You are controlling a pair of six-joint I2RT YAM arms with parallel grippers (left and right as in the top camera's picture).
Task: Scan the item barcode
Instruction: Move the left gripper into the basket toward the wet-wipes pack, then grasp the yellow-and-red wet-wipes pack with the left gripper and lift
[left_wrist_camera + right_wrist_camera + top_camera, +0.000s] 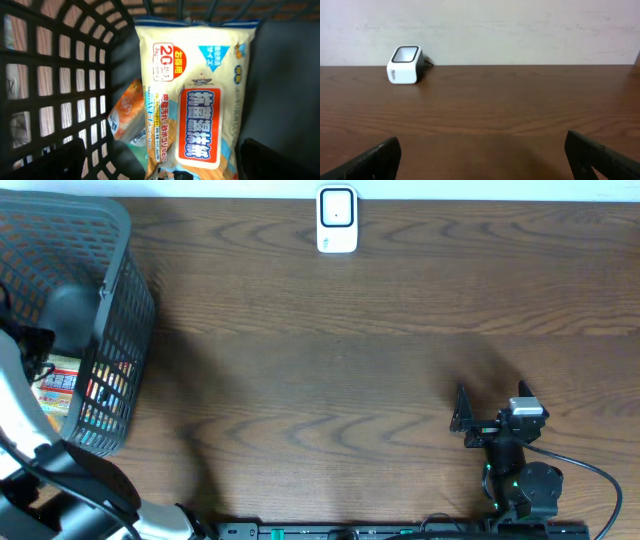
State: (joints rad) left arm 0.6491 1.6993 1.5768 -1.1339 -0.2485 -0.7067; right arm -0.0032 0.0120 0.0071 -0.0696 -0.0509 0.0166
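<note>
Glossy plastic wipes pack (200, 95) lies in the grey basket (120, 310) at the worktop's (350, 380) left, left end effector (167, 162) spread wide above it, right end effector (482, 157) apart too, and it's likely light, squashy, slippery, so pinch across its width.

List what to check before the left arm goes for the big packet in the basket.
1. The left pincer is open: ok, fingers spread wide.
2. It is lined up over the cream plastic wipes packet with a red label in the dark grey plastic mesh basket: ok.
3. Barcode on that packet found: cannot tell, none shows on the upward face.
4. The small orange packet is clear of the grasp: cannot tell, it sits at the big packet's edge, partly hidden.
5. The white box-shaped scanner is unobstructed: ok.
6. The right pincer is open and empty: ok.
</note>
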